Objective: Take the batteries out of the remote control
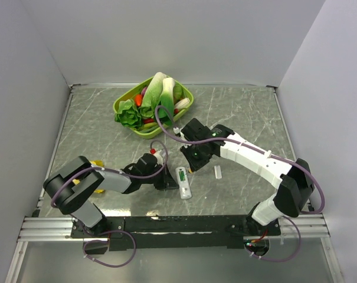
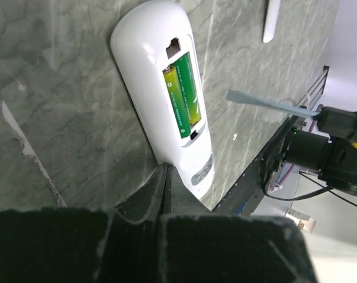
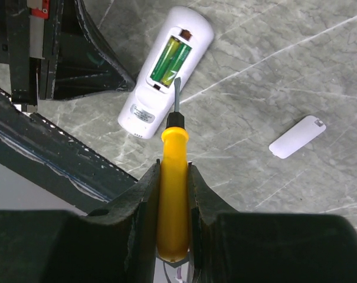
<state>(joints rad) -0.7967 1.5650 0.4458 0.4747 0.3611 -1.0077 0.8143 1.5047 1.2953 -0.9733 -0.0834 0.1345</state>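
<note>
The white remote control (image 1: 183, 182) lies on the table with its open recess facing up. Two green batteries (image 2: 183, 97) sit side by side inside it (image 3: 169, 59). My left gripper (image 2: 165, 168) is shut with nothing between its fingers, and its tips rest against the remote's (image 2: 160, 65) side near the label end. My right gripper (image 3: 174, 166) is shut on the yellow handle of a screwdriver (image 3: 173, 188). The blade tip (image 3: 177, 82) hovers at the edge of the battery recess of the remote (image 3: 144, 109). In the top view the right gripper (image 1: 196, 158) is just behind the remote.
The small white cover strip (image 1: 218, 171) lies on the table to the right of the remote (image 3: 297, 137). A green basket (image 1: 122, 106) of toy vegetables stands at the back. The black base rail (image 1: 178, 224) runs along the near edge.
</note>
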